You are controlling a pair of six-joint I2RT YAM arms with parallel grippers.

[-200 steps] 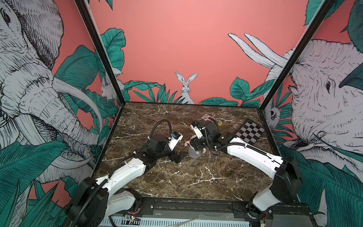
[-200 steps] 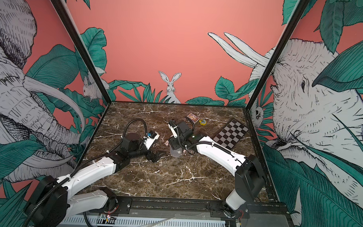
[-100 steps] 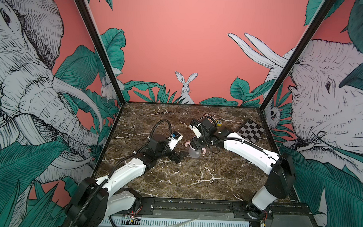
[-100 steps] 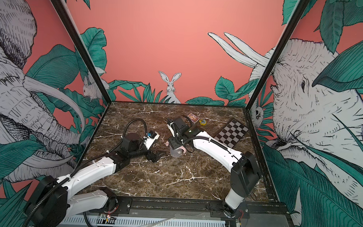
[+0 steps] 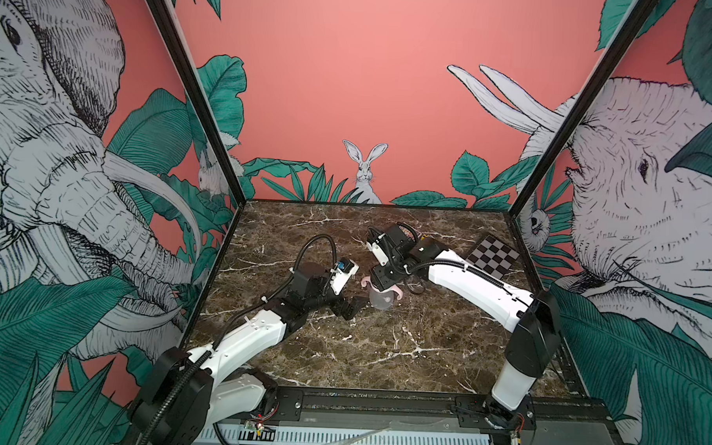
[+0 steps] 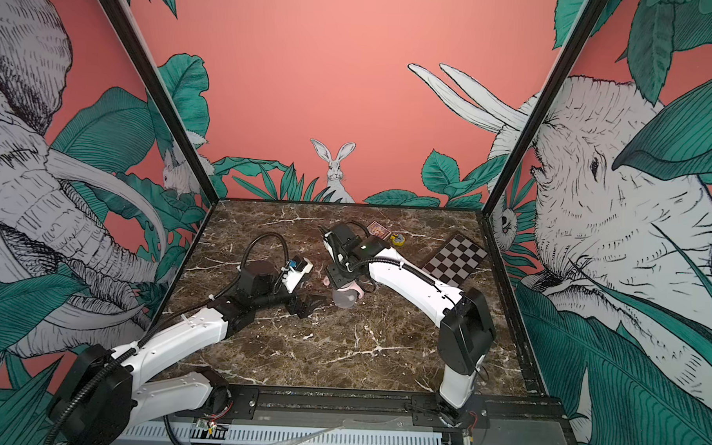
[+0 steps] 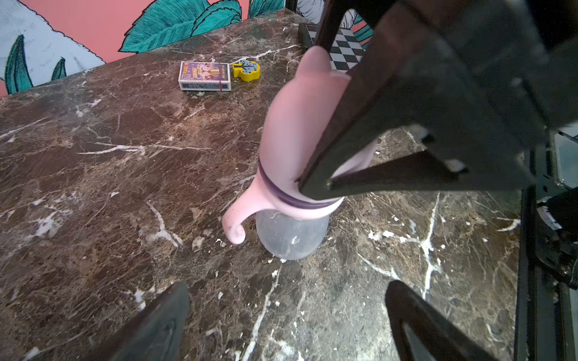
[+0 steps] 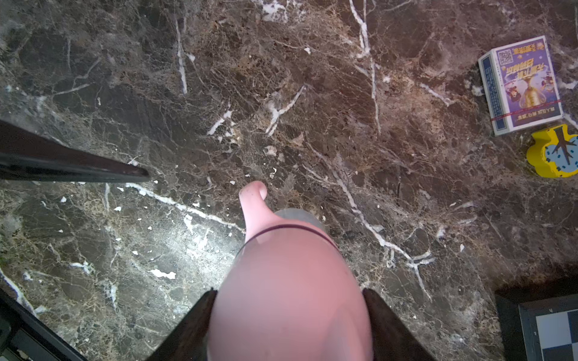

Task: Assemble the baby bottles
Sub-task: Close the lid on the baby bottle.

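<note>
Right gripper (image 5: 381, 279) is clamping the top of the upright bottle (image 5: 381, 301) mid-table in both top views, with the left gripper (image 5: 349, 307) gaping just beside it. Left wrist is showing the pink dome cap (image 7: 297, 125) pinched above the collar. Right wrist is showing fingers (image 8: 194, 325) squeezing its sides.

1. The clear bottle (image 7: 291, 234) is small and rounded. It stands upright near the scene's centre.
2. The pale pink collar ring (image 7: 250, 200) sits on the bottle's neck, with its curled handles sticking out left and right.
3. A thin purple band (image 7: 281, 192) shows just above the collar.
4. The pink dome cap (image 7: 294, 125), which has ears, sits upright on top.
</note>
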